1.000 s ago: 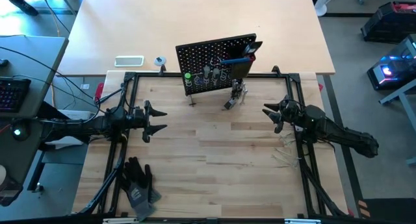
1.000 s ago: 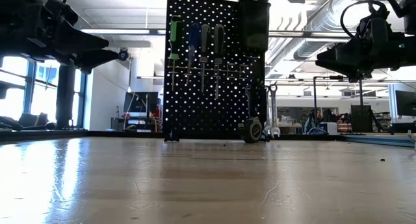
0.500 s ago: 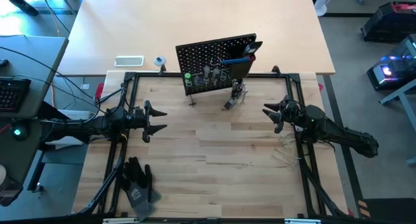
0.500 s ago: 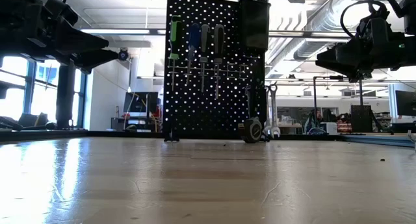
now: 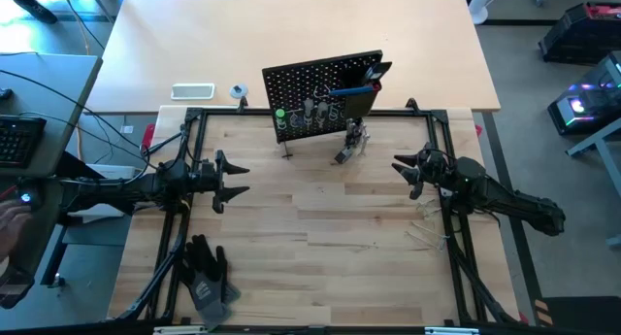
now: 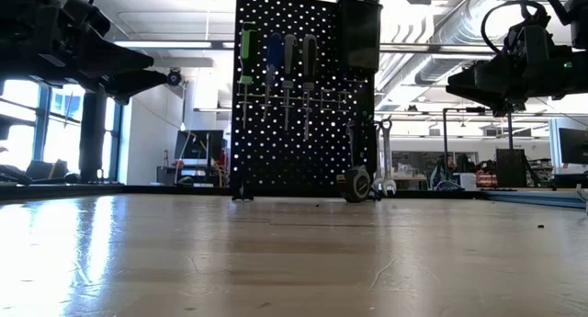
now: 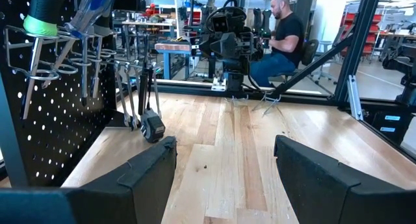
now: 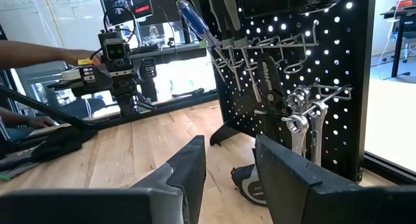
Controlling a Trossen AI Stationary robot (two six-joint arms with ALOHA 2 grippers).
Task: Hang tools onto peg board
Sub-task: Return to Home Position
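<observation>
Nothing on the tabletop [image 5: 320, 238] has stirred over the last second. The left gripper [image 5: 233, 180] hangs left of centre in the overhead picture and the right gripper [image 5: 404, 172] right of centre. Both are well back from the peg board [image 5: 325, 83] at upper middle, each with its fingers spread and nothing between them. The one new thing is a person's hand [image 5: 10, 226] that has crept in at the far left edge, off the work surface. On the board the green screwdriver [image 6: 245, 50] and its neighbours stand in the wire rings, the wrenches [image 6: 384, 152] hang at the right, and the measuring tape [image 6: 356, 184] dangles low by the board's foot (whether it touches the wood I cannot tell). Only the black gloves [image 5: 204, 277] lie loose, at lower left. To my eye the hanging is finished and the arms are simply parked.
</observation>
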